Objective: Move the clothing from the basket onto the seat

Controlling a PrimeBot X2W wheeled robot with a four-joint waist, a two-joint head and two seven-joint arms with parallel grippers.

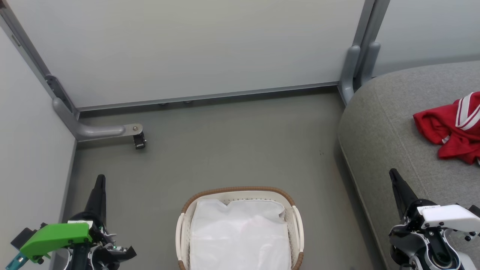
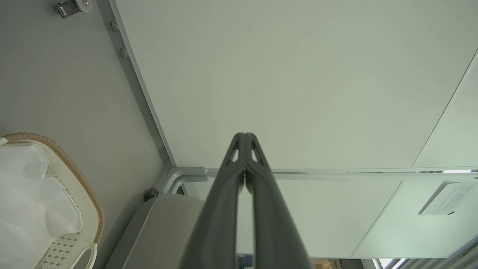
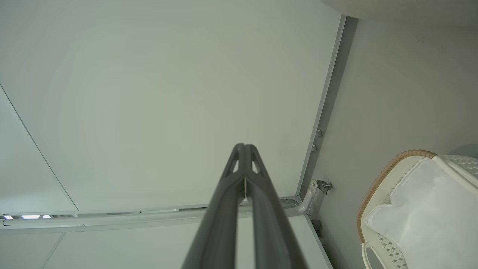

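In the head view the red clothing (image 1: 450, 125) lies crumpled on the grey seat (image 1: 382, 123) at the right edge, well apart from the basket (image 1: 240, 189) at bottom centre, which holds a white sheet (image 1: 240, 236); the left gripper (image 1: 100, 180) rises at lower left, the right gripper (image 1: 394, 176) at lower right. In the left wrist view that gripper's fingers (image 2: 220, 209) meet at the tips, empty, with the basket at lower left. In the right wrist view its fingers (image 3: 224, 209) are likewise pressed together, holding nothing, with the basket at lower right.

My head camera looks steeply down at the floor (image 1: 240, 142) and basket (image 1: 237, 190); my 2 wrist cameras face the wall panel (image 2: 298, 74), each catching that basket's rim.
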